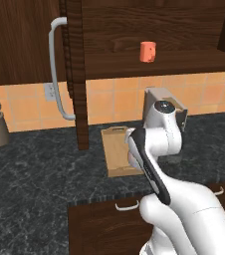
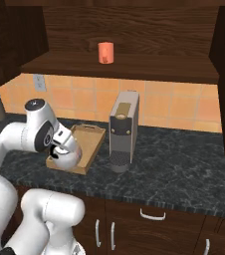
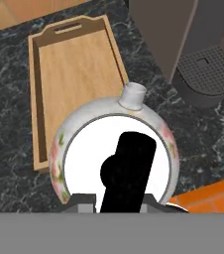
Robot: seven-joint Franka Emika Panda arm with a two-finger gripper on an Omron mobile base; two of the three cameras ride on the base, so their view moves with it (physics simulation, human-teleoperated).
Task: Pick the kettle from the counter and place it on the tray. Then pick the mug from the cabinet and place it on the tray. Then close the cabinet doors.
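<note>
Directly beneath the claw (image 3: 126, 201) — kettle (image 3: 115, 149), black handle clamped, hanging beside the tray (image 3: 74, 64).

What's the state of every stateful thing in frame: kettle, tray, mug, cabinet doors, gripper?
Squat silver-white kettle with black handle: gripped by its handle, over the tray's near corner and the counter; whether lifted can't be told.
Light wooden rectangular tray: nothing resting inside it.
Orange-red mug: upright on cabinet shelf.
Dark brown cabinet door with curved silver handle: open.
Two-finger gripper: shut on kettle handle.
</note>
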